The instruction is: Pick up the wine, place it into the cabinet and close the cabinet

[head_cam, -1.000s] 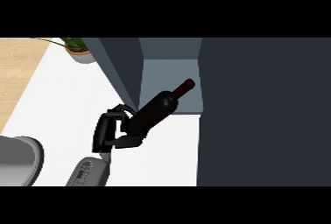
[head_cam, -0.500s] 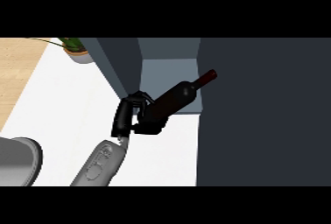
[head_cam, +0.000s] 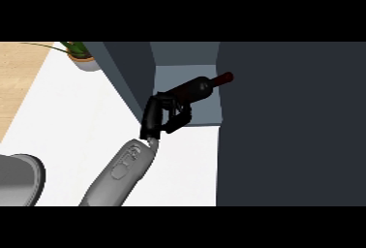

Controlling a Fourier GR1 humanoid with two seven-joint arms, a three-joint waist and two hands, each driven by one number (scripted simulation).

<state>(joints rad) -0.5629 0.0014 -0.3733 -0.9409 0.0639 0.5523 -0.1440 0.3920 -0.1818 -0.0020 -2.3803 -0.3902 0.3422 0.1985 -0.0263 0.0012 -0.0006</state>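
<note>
Left black hand point(head_cam: 163, 116) sits just left of frame centre, fingers curled round the base of the dark glass wine bottle with the red cap point(head_cam: 194, 90), holding it. Bottle is tilted, neck pointing up and right, red cap at upper centre touching or just overlapping the edge of the large dark panel point(head_cam: 286, 126) that fills the right side of the frame; cannot tell which. Bottle body lies over the pale grey-blue inside of the open dark grey cabinet point(head_cam: 187, 72), at upper centre. Whether it rests on the cabinet floor or hangs above it, cannot tell.

Grey forearm point(head_cam: 121, 172) runs from bottom left-centre up to the hand, over the white countertop point(head_cam: 71, 111).

Dark cabinet side wall point(head_cam: 129, 72) slants from top centre down to the hand.

Small potted green plant in a grey pot point(head_cam: 82, 55) at upper left, on the counter's far edge. Grey round vessel point(head_cam: 18, 179) cut off at lower left. Right hand shows nowhere.
</note>
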